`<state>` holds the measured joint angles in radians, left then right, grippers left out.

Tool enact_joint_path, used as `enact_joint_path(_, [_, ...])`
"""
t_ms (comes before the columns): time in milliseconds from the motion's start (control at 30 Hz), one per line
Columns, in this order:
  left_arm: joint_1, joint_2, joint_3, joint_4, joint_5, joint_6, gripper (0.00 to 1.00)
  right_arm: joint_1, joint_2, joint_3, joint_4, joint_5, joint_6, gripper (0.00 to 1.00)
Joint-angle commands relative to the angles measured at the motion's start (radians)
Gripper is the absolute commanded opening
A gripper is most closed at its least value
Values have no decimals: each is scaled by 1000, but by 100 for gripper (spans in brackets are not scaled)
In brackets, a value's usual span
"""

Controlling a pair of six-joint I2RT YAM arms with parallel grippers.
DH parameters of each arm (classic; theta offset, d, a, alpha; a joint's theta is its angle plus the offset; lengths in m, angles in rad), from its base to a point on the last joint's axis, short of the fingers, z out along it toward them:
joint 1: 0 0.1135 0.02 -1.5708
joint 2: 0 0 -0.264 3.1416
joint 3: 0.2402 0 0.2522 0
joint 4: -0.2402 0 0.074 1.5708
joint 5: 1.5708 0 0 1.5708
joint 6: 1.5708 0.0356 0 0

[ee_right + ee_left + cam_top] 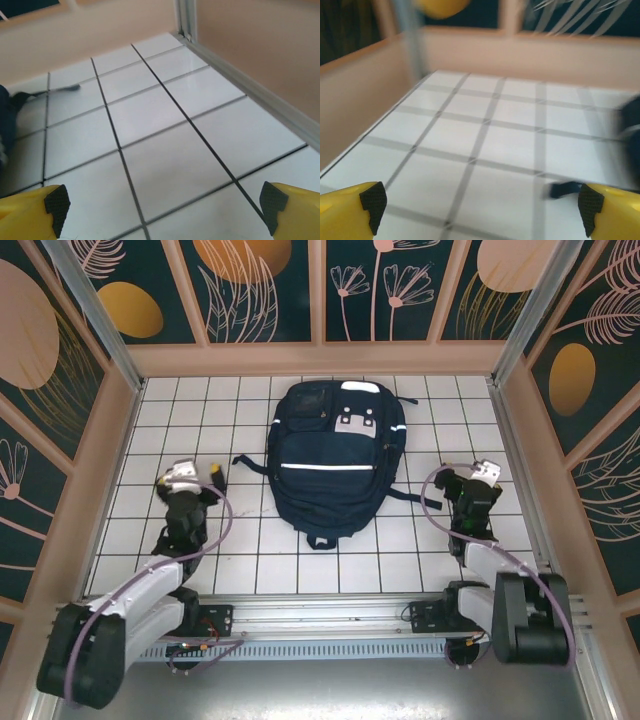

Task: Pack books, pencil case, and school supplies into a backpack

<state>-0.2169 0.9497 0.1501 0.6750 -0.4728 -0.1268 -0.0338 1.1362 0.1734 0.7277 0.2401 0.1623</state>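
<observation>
Backpack [335, 465] lies on tiled table [230, 570]; left fingers [350, 212] and right fingers [292, 210] spread, empty

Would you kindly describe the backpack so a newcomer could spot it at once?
Look at the white tiled table; the backpack lies flat at its middle, between the left arm and the right arm. Unlike those arms, it is navy fabric, with a white stripe across it and two grey patches near its far end.
</observation>
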Motion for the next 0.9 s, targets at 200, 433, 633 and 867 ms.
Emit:
enact_joint_path(200, [186,334,-8,517,128,-56,99,-59,287,-14,552,-247,-71,99])
enact_joint_path(433, [211,560,87,568,265,21,99,-20,401,58,517,-317,-146,99])
enact_joint_path(633, [210,570,75,618,291,32,99,-3,404,65,508,-264,-148,99])
enact_joint_path(867, [211,568,89,589,355,54,99,1,403,63,513,-253,-148,99])
